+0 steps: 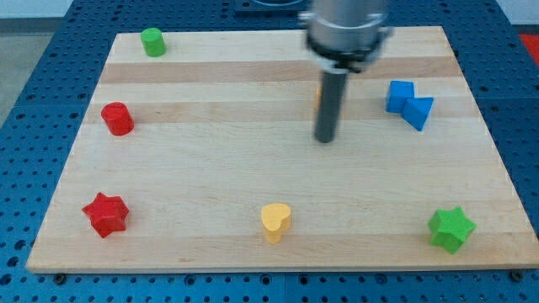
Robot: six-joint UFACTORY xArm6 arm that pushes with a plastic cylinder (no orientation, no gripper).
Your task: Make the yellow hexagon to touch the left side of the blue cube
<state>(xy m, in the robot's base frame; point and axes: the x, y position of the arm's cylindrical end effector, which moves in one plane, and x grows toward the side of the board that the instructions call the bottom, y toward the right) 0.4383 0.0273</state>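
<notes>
The counter (pixel 210 168) is a pale wooden board of lengthwise planks, lying on a blue perforated base (pixel 34 67) that borders it on every visible side; a strip of pale surface shows at the view's top left. From the view's left: a red star (pixel 105 214) lies near the bottom left corner, a red cylinder (pixel 117 119) stands near the left edge above it, and a green cylinder (pixel 152 41) stands near the top left corner, all three well apart. A yellow heart (pixel 275 222) lies near the bottom edge, about midway across. The arm's grey housing (pixel 347 29) enters from the view's top, right of centre, and carries the dark rod downward; my tip (pixel 325 139) rests on bare wood. A thin yellow-orange sliver (pixel 318 94) shows at the rod's left edge, above the tip; presumably the yellow hexagon, mostly hidden by the rod, its shape not confirmable. To the right, apart from the rod, the blue cube (pixel 400 96) stands touching a blue triangular block (pixel 418 112) at its lower right. A green star (pixel 450 228) lies near the bottom right corner. No hand is fitted, so its state cannot be told
</notes>
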